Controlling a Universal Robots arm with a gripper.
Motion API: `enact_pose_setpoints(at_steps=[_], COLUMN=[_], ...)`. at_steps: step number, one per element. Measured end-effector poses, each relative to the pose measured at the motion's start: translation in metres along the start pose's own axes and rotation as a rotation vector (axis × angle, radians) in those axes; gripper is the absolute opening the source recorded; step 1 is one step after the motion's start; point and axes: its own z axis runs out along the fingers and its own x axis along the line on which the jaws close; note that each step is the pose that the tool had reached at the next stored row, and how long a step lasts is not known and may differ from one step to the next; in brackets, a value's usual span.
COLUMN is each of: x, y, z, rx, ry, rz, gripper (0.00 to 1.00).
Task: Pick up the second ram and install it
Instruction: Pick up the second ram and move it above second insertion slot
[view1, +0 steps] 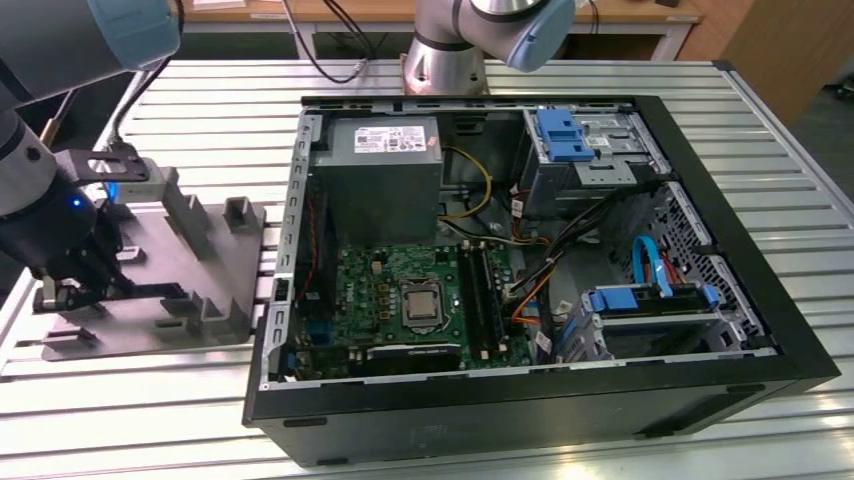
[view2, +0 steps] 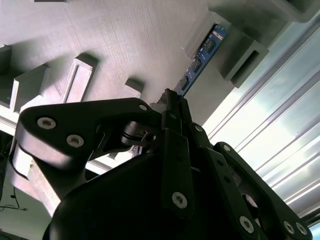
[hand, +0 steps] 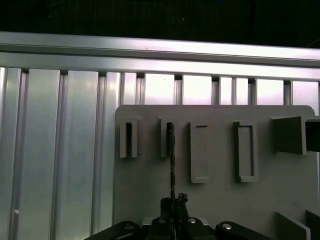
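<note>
Second wrist view: gripper (view2: 172, 101) on ram (view2: 201, 56)

The open computer case (view1: 534, 410) lies on the counter (view1: 787, 200), with the circuit board (view1: 360, 290) flat on its floor. The holder tray (view1: 200, 240) sits on the counter just beside the case, on the exterior view's left. The memory stick (view2: 202, 57) stands on edge in a tray slot, on the side away from the case. My claw (view2: 172, 97) pinches its middle.
</note>
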Motion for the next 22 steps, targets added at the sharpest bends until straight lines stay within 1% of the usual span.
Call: enact_pose_setpoints(at_steps=[6, 22], x=[-0.0003, -0.0009], y=[0.0002, 0.0007], z=[-0.0062, -0.0171], rx=[-0.0001, 0.0001], ry=[-0.0002, -0.0005], rz=[0.000, 0.000], gripper=[0.14, 0.14])
